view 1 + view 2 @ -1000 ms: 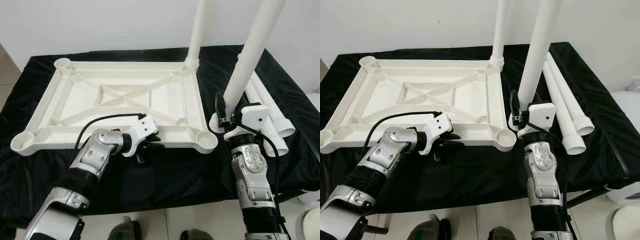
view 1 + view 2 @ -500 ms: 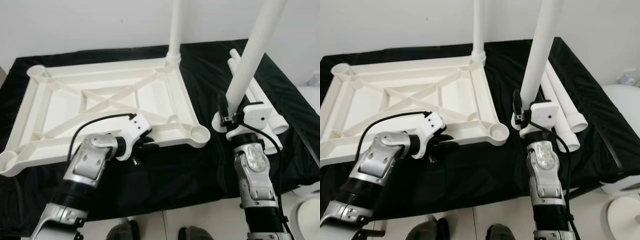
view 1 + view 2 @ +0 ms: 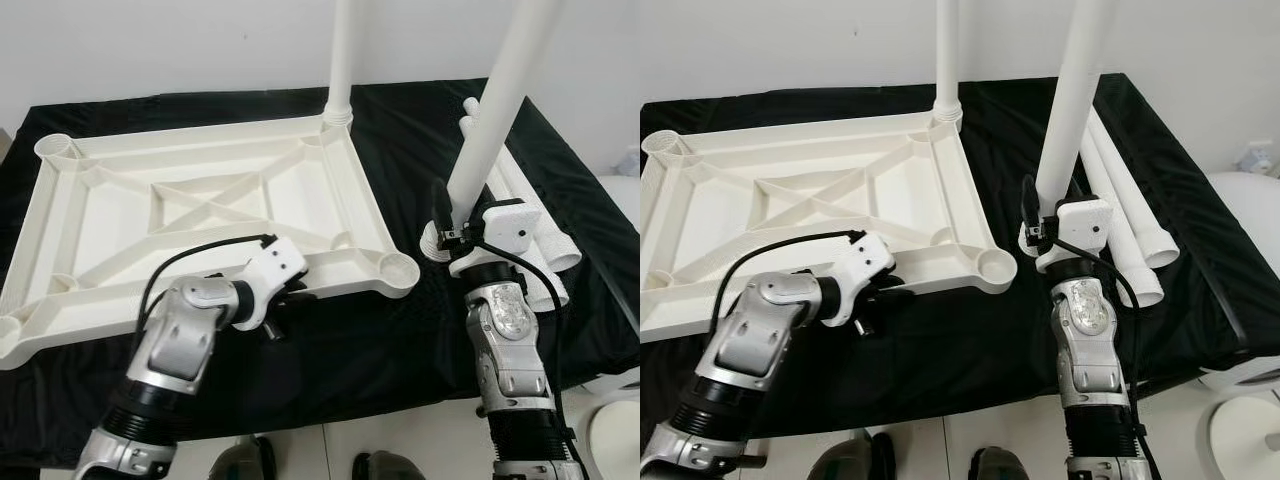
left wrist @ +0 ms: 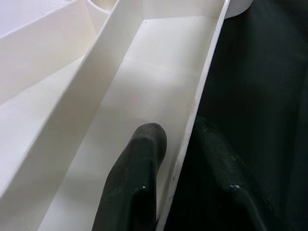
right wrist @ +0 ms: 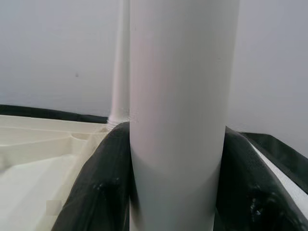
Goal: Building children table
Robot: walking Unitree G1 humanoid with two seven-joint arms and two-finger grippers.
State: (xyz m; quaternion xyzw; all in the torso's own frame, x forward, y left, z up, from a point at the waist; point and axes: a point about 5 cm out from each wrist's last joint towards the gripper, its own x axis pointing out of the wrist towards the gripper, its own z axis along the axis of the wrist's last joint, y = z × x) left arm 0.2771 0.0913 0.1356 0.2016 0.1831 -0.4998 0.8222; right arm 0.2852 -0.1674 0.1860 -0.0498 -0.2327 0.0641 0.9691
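1. Since a second ago the upside-down white tabletop (image 3: 190, 210) has swung on the black cloth (image 3: 330, 340), its near right corner socket (image 3: 398, 267) now sitting slightly farther from the right arm.
2. One leg (image 3: 340, 60) stands upright in the tabletop's far right corner.
3. The right gripper (image 5: 175, 192) is clamped on a second white leg (image 3: 490, 120), held near upright just beside the near corner socket.
4. Spare legs (image 3: 535, 225) lie on the cloth to the right.
5. The left gripper (image 4: 185, 149) pinches the tabletop's near rim, one finger (image 4: 139, 163) inside, one outside.
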